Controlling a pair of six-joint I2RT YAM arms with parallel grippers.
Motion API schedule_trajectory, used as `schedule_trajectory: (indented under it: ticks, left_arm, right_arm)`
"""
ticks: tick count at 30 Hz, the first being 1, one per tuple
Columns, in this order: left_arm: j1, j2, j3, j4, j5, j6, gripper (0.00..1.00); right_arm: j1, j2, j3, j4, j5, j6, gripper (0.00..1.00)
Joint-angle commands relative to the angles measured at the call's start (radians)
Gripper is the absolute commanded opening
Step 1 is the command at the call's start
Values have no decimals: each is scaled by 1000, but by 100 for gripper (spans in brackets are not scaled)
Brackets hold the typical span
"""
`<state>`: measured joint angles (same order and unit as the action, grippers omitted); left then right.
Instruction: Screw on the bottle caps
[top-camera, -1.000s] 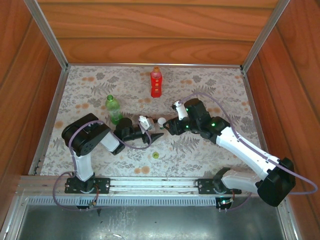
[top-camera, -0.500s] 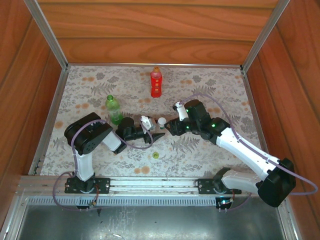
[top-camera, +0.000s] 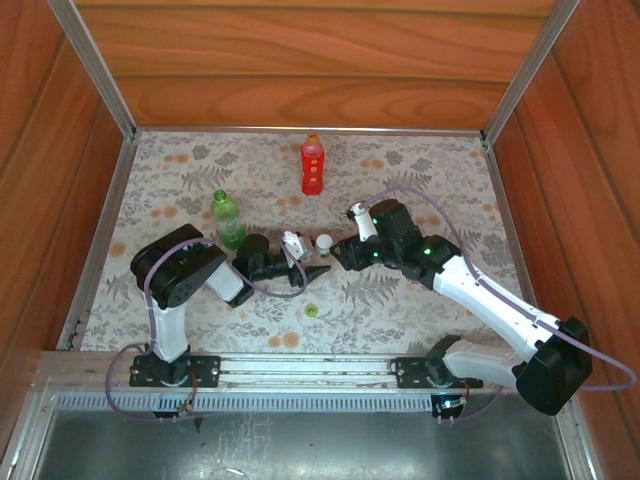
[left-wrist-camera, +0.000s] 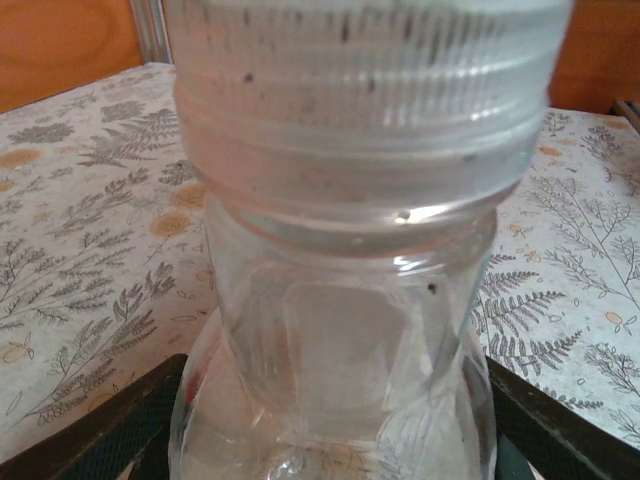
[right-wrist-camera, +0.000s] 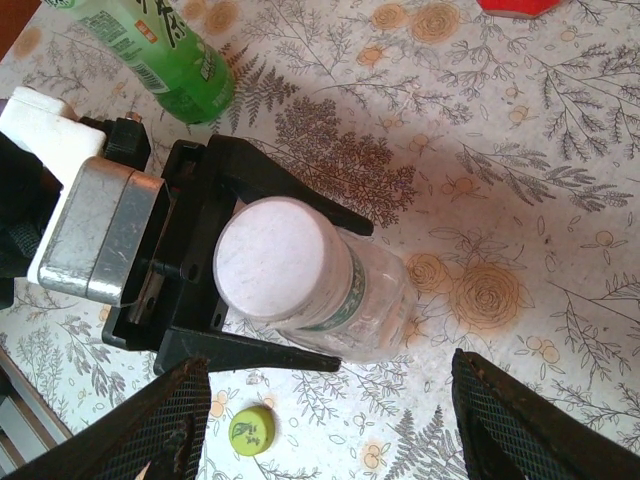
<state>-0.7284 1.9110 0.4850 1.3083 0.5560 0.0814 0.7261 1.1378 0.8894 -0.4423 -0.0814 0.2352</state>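
My left fingers (right-wrist-camera: 300, 195) look clamped on the clear bottle (right-wrist-camera: 375, 295), upright mid-counter (right-wrist-camera: 520, 200), white cap (right-wrist-camera: 270, 258) on its neck (tightness unclear); my right fingers (right-wrist-camera: 500, 420) hover apart above; next I lower, grip, twist.

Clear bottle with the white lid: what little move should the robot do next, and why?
Probably lower the right tool onto the white cap and close on it, ready to twist. The left tool hugs the clear bottle from both sides, the cap sits on top, and the right tool hangs open above it.
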Motion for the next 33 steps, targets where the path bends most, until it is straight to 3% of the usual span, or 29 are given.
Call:
schedule_trajectory:
  ticks: [1, 20, 23, 26, 33]
  left_arm:
    - [-6, 18, 17, 9, 28, 2, 68]
    - [-10, -100, -47, -41, -40, 86, 56]
    - [-26, -156, -51, -129, -76, 154, 56]
    - [-65, -241, -39, -317, -146, 283, 56]
    - [-120, -358, -38, -521, -267, 462, 56]
  right_arm:
    - [6, -16, -11, -12, 13, -10, 68]
    - [6, -149, -17, -25, 49, -92, 70]
    - [7, -178, -4, -54, 5, -170, 73]
    - [17, -190, 35, -142, -6, -288, 76]
    - [74, -239, 44, -264, -25, -721, 76]
